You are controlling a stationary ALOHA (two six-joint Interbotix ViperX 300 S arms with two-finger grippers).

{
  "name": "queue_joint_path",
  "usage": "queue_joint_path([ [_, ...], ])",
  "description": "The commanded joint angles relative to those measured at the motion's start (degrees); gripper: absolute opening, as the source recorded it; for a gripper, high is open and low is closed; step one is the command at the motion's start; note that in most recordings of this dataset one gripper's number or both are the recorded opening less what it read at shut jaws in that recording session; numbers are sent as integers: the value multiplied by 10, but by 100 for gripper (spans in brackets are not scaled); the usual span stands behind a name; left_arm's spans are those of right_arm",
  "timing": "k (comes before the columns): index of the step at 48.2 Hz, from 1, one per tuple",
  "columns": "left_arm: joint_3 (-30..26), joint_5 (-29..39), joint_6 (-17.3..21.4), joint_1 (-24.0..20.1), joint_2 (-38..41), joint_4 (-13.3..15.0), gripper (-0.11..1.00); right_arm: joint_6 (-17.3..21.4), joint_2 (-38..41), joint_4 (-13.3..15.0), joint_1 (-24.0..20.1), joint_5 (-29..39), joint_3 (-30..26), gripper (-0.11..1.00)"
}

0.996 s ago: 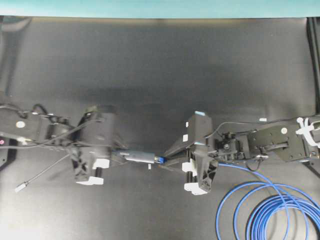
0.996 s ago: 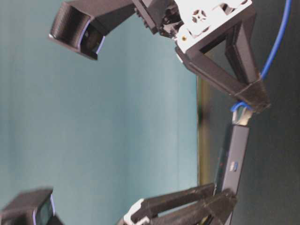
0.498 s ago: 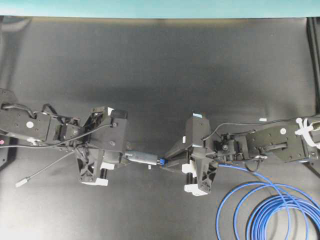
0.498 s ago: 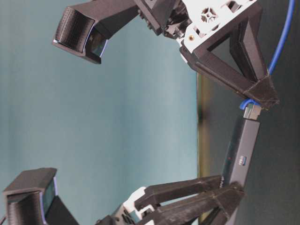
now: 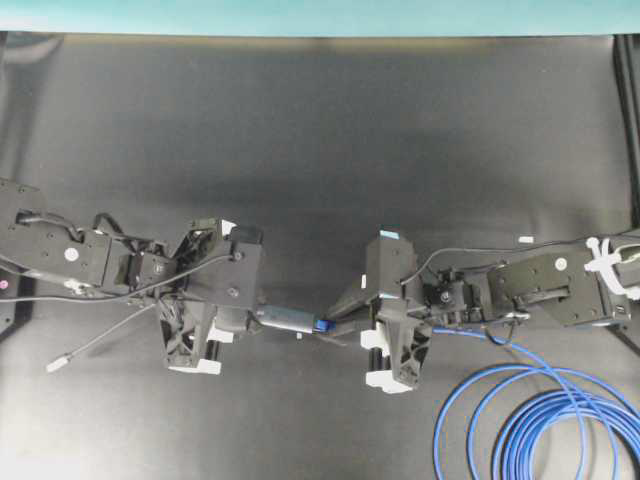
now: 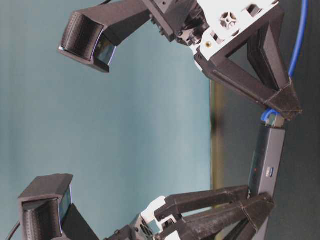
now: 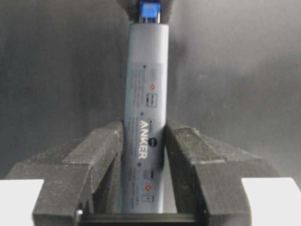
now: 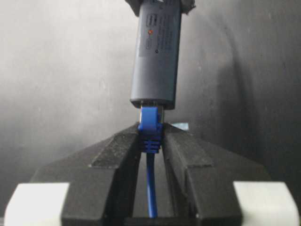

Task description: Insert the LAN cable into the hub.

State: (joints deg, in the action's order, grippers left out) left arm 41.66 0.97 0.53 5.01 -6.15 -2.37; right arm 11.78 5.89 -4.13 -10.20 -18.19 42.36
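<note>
Overhead: matte black table (image 5: 320,130), teal wall strip along the top edge. Left gripper (image 5: 243,318) and right gripper (image 5: 345,318) meet near table centre with the hub (image 5: 284,318) bridged between them; a blue bit of the cable (image 5: 520,420) shows at the hub's right end, the rest runs back under the right arm into loops at bottom right, cut off by the frame. Thin grey cord (image 5: 100,340) trails left from under the left arm to a small plug (image 5: 62,362) on the table. Finger detail too small here. Table-level: picture is turned sideways, teal wall fills the left, table edge runs vertically. Hub stands between the two grippers, left one clamping its lower end, right one at the top over the plug; plug seat visible just below the fingertip. Left wrist: fingers (image 7: 101,160) pressed against both sides of the hub, label side facing camera, blue plug at the far end partly cut off by the top edge. Right wrist: fingers (image 8: 117,146) pinching the blue plug boot, plug tip inside the hub's port; how deep it sits I can't tell.
</note>
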Motion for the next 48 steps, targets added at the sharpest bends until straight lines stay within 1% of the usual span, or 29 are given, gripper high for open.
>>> queue_joint_path([
  [1, -6, -14, -1, -3, -6, -2, 29, -5, -10, 2, 4, 7, -28, 12],
  [9, -1, -4, -3, 0, -7, -2, 29, -4, -10, 2, 0, 42, -25, 12],
  [17, 1, 32, -3, -1, -6, -2, 29, -3, -15, 2, 0, 45, -13, 13],
  [18, 1, 35, -3, -1, -6, -2, 29, -1, -16, 2, 0, 44, -11, 15],
  [19, 1, 36, -4, 0, -6, -2, 29, 0, -17, 2, 0, 44, -8, 18],
  [21, 2, 37, -3, -1, -6, -2, 29, 3, -19, 2, 0, 44, -2, 29],
  [27, 4, 35, -4, -2, -5, -2, 29, 12, -33, -1, -4, 44, 22, 66],
  [29, 4, 35, -4, -2, -5, -2, 29, 14, -40, -1, -4, 44, 31, 76],
  [32, 6, 35, -4, -1, -4, -2, 29, 16, -48, -1, -4, 43, 42, 85],
  [37, 8, 34, -4, -1, -3, -2, 29, 16, -67, -2, -4, 36, 61, 83],
  [41, 8, 34, -4, -1, 2, -2, 29, 16, -82, -3, -4, 26, 76, 83],
  [44, 8, 31, -4, 0, 7, -2, 29, 17, -95, -4, -2, 11, 90, 83],
  [48, 11, 25, -8, -1, 19, -2, 29, 17, -109, -10, 2, -29, 113, 83],
])
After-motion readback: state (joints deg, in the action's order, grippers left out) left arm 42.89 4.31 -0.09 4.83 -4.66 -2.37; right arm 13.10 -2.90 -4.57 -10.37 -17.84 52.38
